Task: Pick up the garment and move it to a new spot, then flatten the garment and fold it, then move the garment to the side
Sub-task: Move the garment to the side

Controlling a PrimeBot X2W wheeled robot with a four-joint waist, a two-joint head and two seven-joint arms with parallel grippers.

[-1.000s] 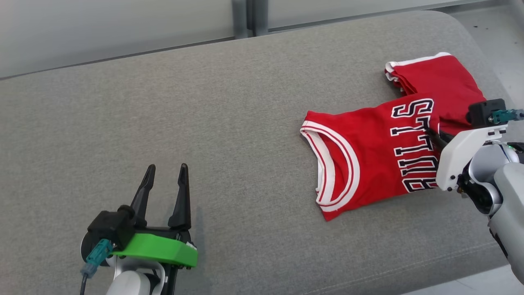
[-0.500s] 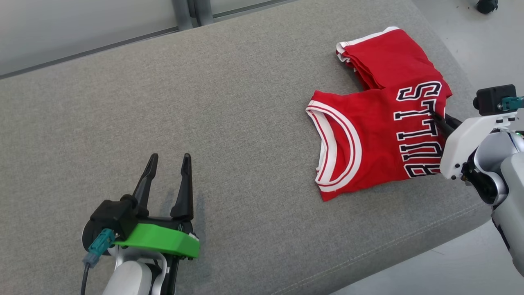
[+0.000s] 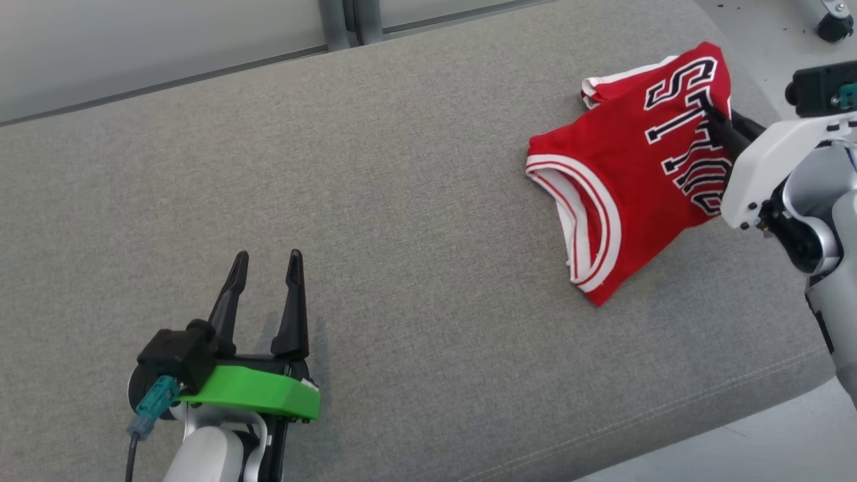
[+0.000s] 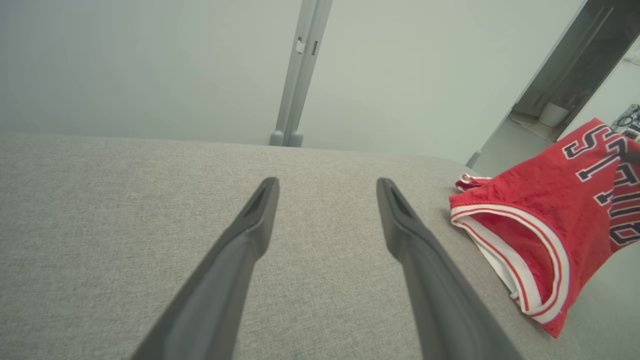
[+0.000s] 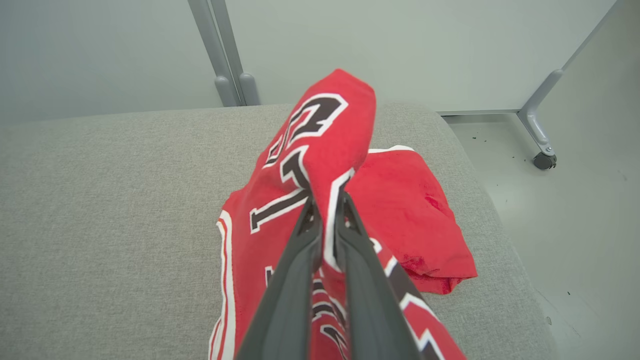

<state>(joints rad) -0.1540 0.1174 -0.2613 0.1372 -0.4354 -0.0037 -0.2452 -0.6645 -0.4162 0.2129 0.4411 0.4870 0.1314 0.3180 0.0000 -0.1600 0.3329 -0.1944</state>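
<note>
**My right gripper (image 5: 327, 207) clamped on the red garment (image 3: 622, 174)**

The grey cushion (image 3: 402, 201) offers wide open room toward my left. Its rounded right edge, with floor (image 3: 770, 27) beyond, runs close beside the cloth. The garment lies at that right end, one part lifted: soft, light, limp, likely to drape and drag. The lettered fold I pinch seems a fair hold. My left gripper (image 3: 268, 254) hovers well apart, fingers spread.
</note>
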